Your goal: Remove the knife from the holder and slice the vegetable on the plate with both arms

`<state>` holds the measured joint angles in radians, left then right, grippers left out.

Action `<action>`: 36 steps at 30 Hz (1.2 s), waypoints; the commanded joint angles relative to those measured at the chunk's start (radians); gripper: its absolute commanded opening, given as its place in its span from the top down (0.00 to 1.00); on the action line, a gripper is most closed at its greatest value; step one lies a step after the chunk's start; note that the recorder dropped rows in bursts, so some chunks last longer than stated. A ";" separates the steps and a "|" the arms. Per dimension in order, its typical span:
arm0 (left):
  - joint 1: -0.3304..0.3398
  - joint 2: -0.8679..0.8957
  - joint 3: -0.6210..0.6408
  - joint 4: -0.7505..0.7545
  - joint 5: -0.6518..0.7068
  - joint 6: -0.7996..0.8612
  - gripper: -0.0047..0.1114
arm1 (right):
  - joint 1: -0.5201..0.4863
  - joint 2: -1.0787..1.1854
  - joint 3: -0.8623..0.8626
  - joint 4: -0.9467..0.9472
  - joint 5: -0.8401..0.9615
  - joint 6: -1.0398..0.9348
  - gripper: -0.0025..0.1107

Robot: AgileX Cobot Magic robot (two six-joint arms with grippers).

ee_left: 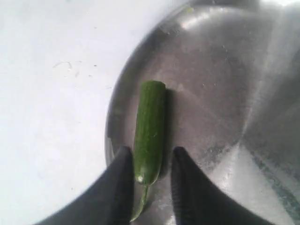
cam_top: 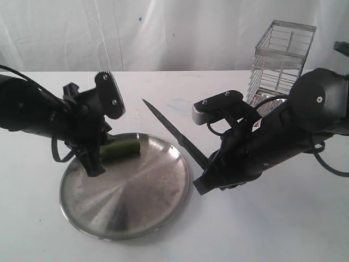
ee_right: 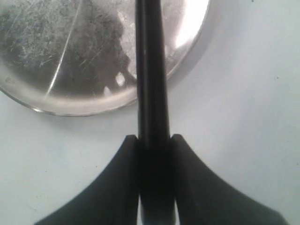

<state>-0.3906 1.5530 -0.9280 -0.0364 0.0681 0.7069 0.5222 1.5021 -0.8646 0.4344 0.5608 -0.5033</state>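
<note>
The vegetable (cam_top: 121,149), dark green with a thin stem and a blunt far end, lies on the left part of the steel plate (cam_top: 136,191). My left gripper (cam_top: 96,165) stands over its stem end, open. In the left wrist view the vegetable (ee_left: 150,131) lies between the fingers (ee_left: 119,187); one finger is at its skin, the other stands apart. My right gripper (cam_top: 210,164) is shut on the black knife (cam_top: 172,128), whose blade points up and left above the plate's right rim. The knife (ee_right: 151,70) runs straight out from the right gripper (ee_right: 153,138). The wire holder (cam_top: 281,54) stands at the back right.
White table surface surrounds the plate (ee_right: 56,70), with a white curtain behind. The right arm's bulky body lies between the plate and the holder. A faint bluish smear marks the table behind the knife tip.
</note>
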 commanded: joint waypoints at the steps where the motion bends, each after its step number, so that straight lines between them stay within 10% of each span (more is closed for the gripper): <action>1: 0.002 -0.117 0.006 -0.011 0.096 -0.075 0.96 | -0.005 -0.003 -0.006 0.015 -0.010 -0.109 0.98; 11: 0.043 -0.171 0.006 -0.013 0.034 -0.362 0.96 | 0.012 -0.003 -0.037 0.136 0.198 0.012 0.98; 18: 0.150 0.004 -0.097 -0.061 0.118 -0.633 0.96 | 0.127 0.122 -0.253 -0.252 0.223 0.608 0.98; 29: 0.148 0.029 -0.202 -0.332 0.269 -0.139 0.96 | 0.204 0.293 -0.384 -0.337 0.190 0.749 0.98; 36: 0.148 0.074 -0.202 -0.810 0.264 0.389 0.96 | 0.251 0.311 -0.384 -0.317 0.150 0.824 0.98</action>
<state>-0.2435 1.6097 -1.1245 -0.6604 0.3238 0.9087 0.7462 1.8037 -1.2440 0.1121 0.7188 0.3043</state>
